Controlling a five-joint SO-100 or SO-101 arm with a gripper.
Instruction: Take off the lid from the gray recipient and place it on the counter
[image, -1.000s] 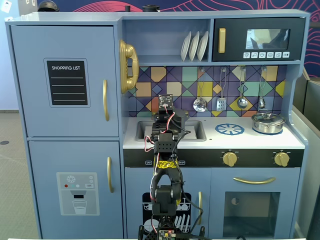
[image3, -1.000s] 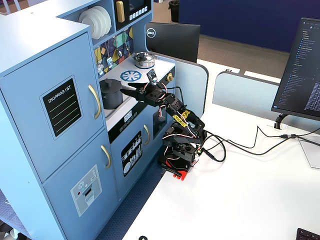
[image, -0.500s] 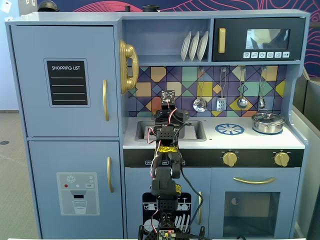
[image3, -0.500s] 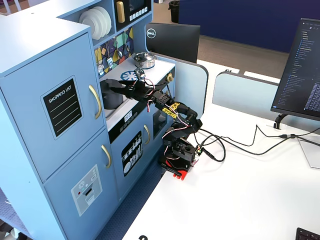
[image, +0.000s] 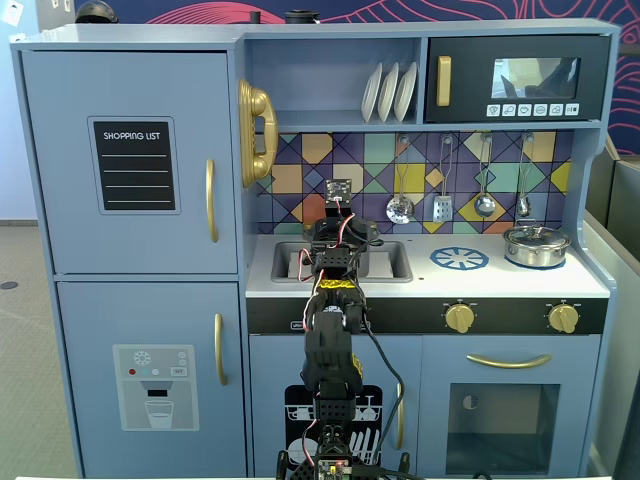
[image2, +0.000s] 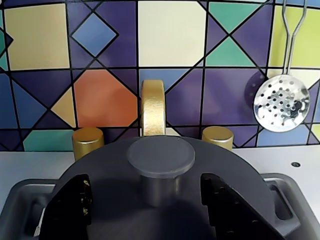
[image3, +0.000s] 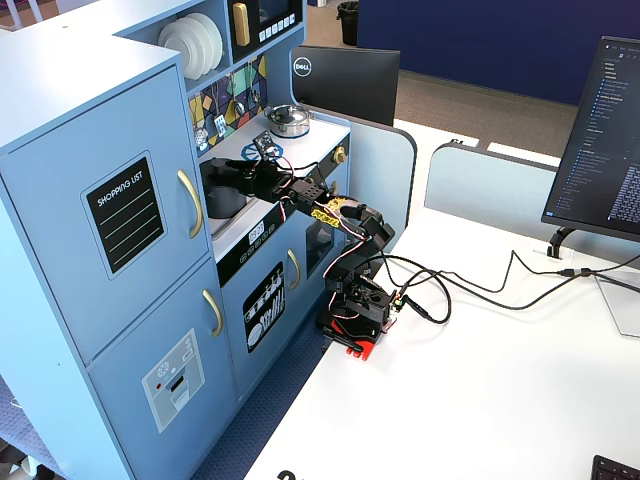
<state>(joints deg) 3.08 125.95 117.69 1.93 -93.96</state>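
My gripper (image2: 150, 200): jaws spread wide, one dark finger (image2: 70, 205) on each side of the knob, neither touching it; I've got hold of nothing.
Lid (image2: 110, 200): right under my wrist camera, lying flat, dark gray disc filling the lower wrist view; its round knob (image2: 160, 162) stands straight up between my fingers.
Gray recipient (image3: 225, 200): down in the sink recess, upright, long axis vertical; lid on top of it.
Sink (image2: 285, 200): gray rim shows either side of the lid.
Bench (image: 420, 285): white top runs off right past a blue burner ring (image: 459, 259).
In the way behind: gold faucet (image2: 153, 107) with two gold taps (image2: 88, 142), just past the lid's far edge.
Further back: patterned tile wall, skimmer (image2: 281, 102) hanging at right.
Far right in a fixed view: shiny silver pot (image: 536, 245), well apart.
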